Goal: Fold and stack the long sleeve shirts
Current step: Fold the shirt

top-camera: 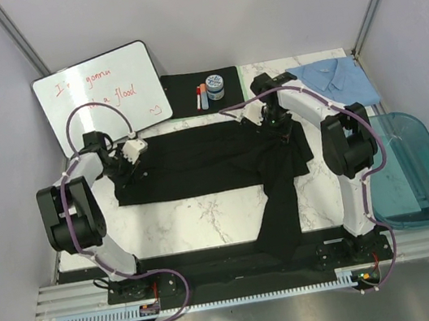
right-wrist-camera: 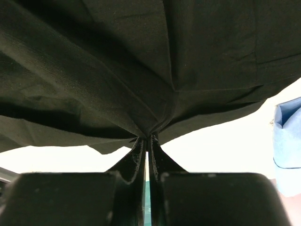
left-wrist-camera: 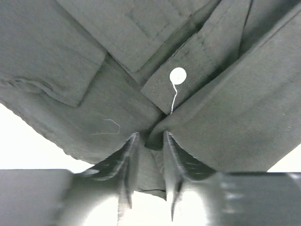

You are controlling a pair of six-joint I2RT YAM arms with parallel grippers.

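Pinching a gathered tuck of black shirt (right-wrist-camera: 94,70) in right gripper (right-wrist-camera: 148,137), jaws pressed together, cloth fanning out from the tips. Gaping a little at left gripper (left-wrist-camera: 150,136), with a fold of the same shirt between the ribbed fingers (left-wrist-camera: 129,160) and no firm clamp to be seen on it; just beyond, white button (left-wrist-camera: 178,75) with a loose thread. Lies spread across the marble table (top-camera: 207,215) between both arms, one sleeve trailing toward the near edge. Well apart, at the far right corner, folded with collar up: blue shirt (top-camera: 337,78). Beside the table's right edge, teal bin (top-camera: 413,168). Behind the black shirt: mat (top-camera: 182,88) bearing jar (top-camera: 214,86) and markers (top-camera: 202,96), then whiteboard (top-camera: 101,97) leaning at far left.
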